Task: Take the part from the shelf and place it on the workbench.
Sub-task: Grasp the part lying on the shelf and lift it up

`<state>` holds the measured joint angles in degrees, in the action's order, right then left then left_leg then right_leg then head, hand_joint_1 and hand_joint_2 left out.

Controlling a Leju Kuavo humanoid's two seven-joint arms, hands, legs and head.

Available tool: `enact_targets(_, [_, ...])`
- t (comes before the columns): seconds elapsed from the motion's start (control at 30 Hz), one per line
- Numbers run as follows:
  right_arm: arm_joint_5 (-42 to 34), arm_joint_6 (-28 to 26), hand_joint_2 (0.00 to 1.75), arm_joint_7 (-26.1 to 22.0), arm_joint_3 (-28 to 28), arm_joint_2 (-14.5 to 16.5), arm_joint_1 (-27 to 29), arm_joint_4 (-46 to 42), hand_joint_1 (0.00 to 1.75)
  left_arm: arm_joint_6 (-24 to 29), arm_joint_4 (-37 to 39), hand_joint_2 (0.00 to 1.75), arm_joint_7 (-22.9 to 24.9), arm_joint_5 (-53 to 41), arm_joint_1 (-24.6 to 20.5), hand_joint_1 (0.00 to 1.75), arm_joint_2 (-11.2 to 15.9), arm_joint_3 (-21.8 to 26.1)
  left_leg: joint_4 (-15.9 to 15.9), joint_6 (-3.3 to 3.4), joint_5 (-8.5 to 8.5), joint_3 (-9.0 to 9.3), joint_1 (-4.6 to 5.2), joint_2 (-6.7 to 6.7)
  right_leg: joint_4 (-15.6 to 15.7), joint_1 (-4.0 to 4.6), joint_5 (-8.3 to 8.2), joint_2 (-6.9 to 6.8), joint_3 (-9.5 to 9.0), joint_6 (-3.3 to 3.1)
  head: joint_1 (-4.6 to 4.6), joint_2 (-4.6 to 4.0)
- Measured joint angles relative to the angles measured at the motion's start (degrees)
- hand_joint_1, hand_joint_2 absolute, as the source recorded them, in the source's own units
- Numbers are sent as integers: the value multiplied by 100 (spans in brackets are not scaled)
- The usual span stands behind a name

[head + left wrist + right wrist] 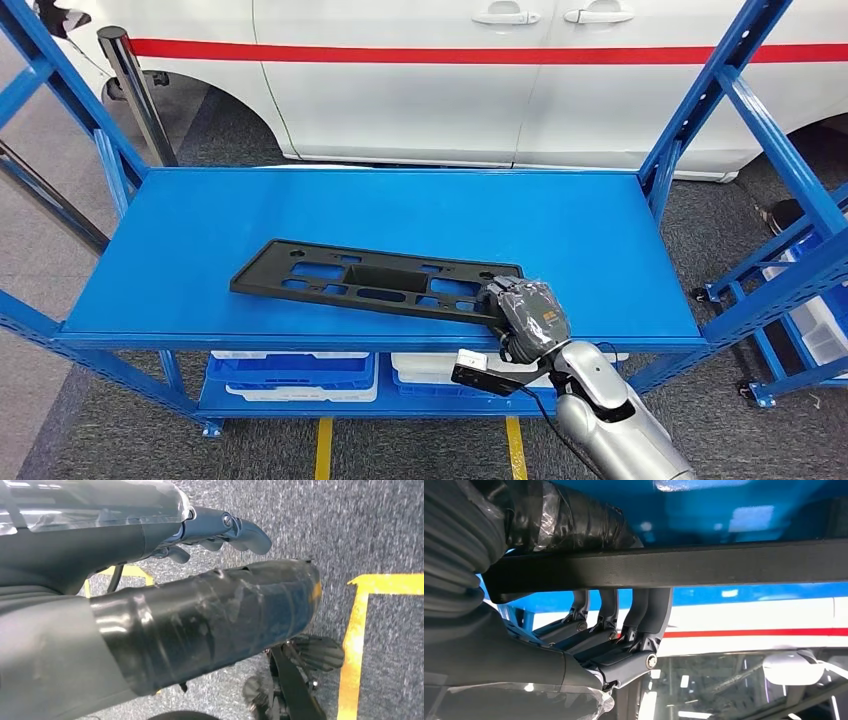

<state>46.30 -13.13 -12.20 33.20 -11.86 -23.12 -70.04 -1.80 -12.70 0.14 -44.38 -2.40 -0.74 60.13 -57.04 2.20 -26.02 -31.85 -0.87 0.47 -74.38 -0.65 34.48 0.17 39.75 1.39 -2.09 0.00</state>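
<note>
**Right robot hand clamped on the part at the shelf's front edge**

You see the black part (375,280), a long flat plate with cut-outs, lying slightly skewed on the top board of the blue shelf (300,210), close to the front edge. Its right end sits under your right robot hand (525,310). In the right wrist view the dark fingers (644,615) curl over one face of the part's edge (704,565) while the taped thumb (574,525) presses on the other face, so that hand grips the part. From these views you cannot tell whether the part is lifted or flat on the board.

Your left robot hand (210,532) hangs low over grey carpet (360,525) with yellow floor tape (357,630). Its fingers are loosely curled and apart, holding nothing.

Behind the shelf stands a white car (480,80) with a red stripe. Blue and white bins (295,372) sit on the lower shelf level. Another blue rack (790,250) stands at the right.
</note>
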Motion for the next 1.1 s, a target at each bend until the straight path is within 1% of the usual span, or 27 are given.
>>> enact_targets(0.03, [-3,3,175,-13,0,-3,-6,-3,169,-5,0,0,-2,-7,0,0,0,3,-5,-1,-4,6,0,-3,29,-10,-94,-2,-10,4,0,0])
enact_targets(0.07, [-8,6,175,-27,0,-6,-16,-7,170,-13,0,0,-5,-11,0,0,0,5,-13,-8,-12,16,-1,-8,297,-21,-287,-6,-137,1,0,0])
enact_targets(0.1, [-12,10,175,-38,0,-8,-27,-15,171,-20,0,0,-11,-14,0,0,0,8,-25,-21,-24,26,-1,-15,711,-29,-500,-12,-336,-7,-1,0])
enact_targets(0.13, [-18,15,175,-45,1,-9,-41,-25,172,-26,0,0,-26,-15,-1,0,0,12,-44,-42,-39,27,9,-25,1098,-22,-645,-17,-521,-21,-1,0])
enact_targets(0.17, [-22,19,175,-52,1,-9,-52,-37,171,-33,0,0,-48,-15,-1,0,0,17,-61,-69,-49,23,18,-36,1383,-13,-732,-18,-652,-42,1,0])
enact_targets(0.2, [-26,23,175,-57,2,-9,-59,-52,171,-37,0,0,-73,-15,-1,0,0,22,-71,-100,-55,18,27,-45,1524,0,-747,-17,-713,-64,3,0])
enact_targets(0.23, [-29,26,175,-62,3,-9,-64,-66,170,-40,0,0,-101,-15,-1,0,0,28,-70,-135,-53,16,32,-52,1545,21,-730,-14,-717,-90,4,0])
enact_targets(0.3, [-33,30,175,-67,5,-9,-70,-98,171,-44,0,0,-160,-21,-1,0,-2,35,-72,-201,-66,19,17,-56,1578,12,-755,-16,-729,-160,5,0])
enact_targets(0.33, [-36,33,175,-67,5,-9,-75,-114,172,-43,0,0,-196,-28,0,0,-4,37,-146,-232,-130,-10,7,-57,1602,3,-772,-23,-740,-202,7,0])
enact_targets(0.37, [-39,37,175,-67,5,-9,-79,-130,173,-38,0,44,-236,-38,0,0,-7,38,-334,-257,-260,-91,0,-57,1626,-13,-789,-31,-748,-237,8,0])
enact_targets(0.4, [-42,40,175,-67,5,-9,-76,-144,172,-26,0,87,-276,-51,1,0,-7,39,-638,-280,-443,-228,-9,-56,1637,-16,-798,-41,-752,-260,9,0])
enact_targets(0.47, [-46,43,175,-65,4,-10,-54,-156,172,19,0,175,-359,-86,5,0,-5,41,-1409,-318,-800,-579,-13,-55,1635,-8,-802,-51,-736,-275,10,0])
enact_targets(0.5, [-47,43,175,-63,4,-10,-38,-163,172,50,0,175,-386,-108,11,0,-4,42,-1655,-328,-862,-690,-14,-55,1631,-5,-801,-52,-734,-276,10,0])
enact_targets(0.53, [-47,43,175,-59,4,-11,-26,-172,173,83,0,175,-402,-131,19,0,-4,42,-1685,-331,-803,-701,-17,-54,1626,-4,-800,-51,-735,-275,10,0])
enact_targets(0.57, [-47,43,175,-55,4,-11,-19,-182,173,116,0,175,-407,-156,25,0,-4,42,-1480,-326,-640,-598,-19,-54,1619,-5,-798,-46,-740,-272,10,0])
enact_targets(0.6, [-48,43,175,-52,4,-11,-16,-197,173,146,0,175,-404,-176,28,0,-3,42,-1091,-315,-418,-408,-22,-53,1609,-5,-792,-41,-746,-263,10,0])
enact_targets(0.67, [-49,42,175,-49,3,-17,-11,-221,173,208,0,175,-385,-215,20,0,1,42,-352,-274,-148,-48,-9,-58,1582,13,-776,-31,-739,-224,8,0])
enact_targets(0.7, [-49,42,175,-46,2,-26,-7,-234,173,249,0,175,-366,-233,15,0,3,42,-157,-251,-108,39,3,-61,1573,22,-775,-27,-729,-196,7,0])
enact_targets(0.77, [-47,37,175,-25,-1,-53,20,-268,173,339,0,175,-311,-265,11,0,4,42,-92,-192,-116,54,24,-62,1581,30,-792,-17,-721,-134,5,0])
enact_targets(0.83, [-3,-9,175,33,-15,-104,90,-335,173,383,0,175,-245,-293,7,0,2,42,-47,-105,-79,66,3,-44,1545,23,-747,-9,-708,-76,3,0])
enact_targets(0.87, [33,-46,175,69,-26,-131,134,-371,173,387,0,175,-217,-309,3,0,0,42,-20,-55,-57,68,-10,-34,1414,20,-645,-5,-649,-51,1,0])
enact_targets(0.9, [73,-83,175,102,-38,-158,177,-401,173,388,0,175,-194,-323,-1,0,-2,43,1,-16,-39,66,-20,-25,1149,12,-479,-4,-527,-31,-3,0])
enact_targets(0.97, [150,-153,175,153,-49,-191,257,-437,173,388,0,175,-164,-339,-4,0,-3,44,2,17,-30,44,-9,-20,396,-3,-110,-4,-172,5,-5,0])
enact_targets(1.0, [231,-217,175,200,-50,-203,297,-449,173,388,0,175,-150,-345,-3,0,-3,44,-1,18,-30,39,-5,-20,94,-10,-17,-5,-29,21,-5,0])
enact_targets(1.03, [384,-324,175,289,-50,-212,337,-460,173,392,0,175,-134,-352,-2,0,-5,44,-4,18,-30,38,-3,-22,-13,-16,-38,-7,23,29,-5,0])
enact_targets(1.07, [607,-472,175,424,-50,-215,372,-468,173,396,0,175,-115,-361,-3,0,-8,45,-9,15,-34,41,-3,-27,107,-20,-167,-10,-35,29,-6,0])
enact_targets(1.1, [885,-647,175,593,-51,-217,398,-472,173,400,0,175,-95,-368,-4,0,-14,46,-17,7,-40,47,-3,-34,427,-24,-369,-12,-189,19,-6,0])
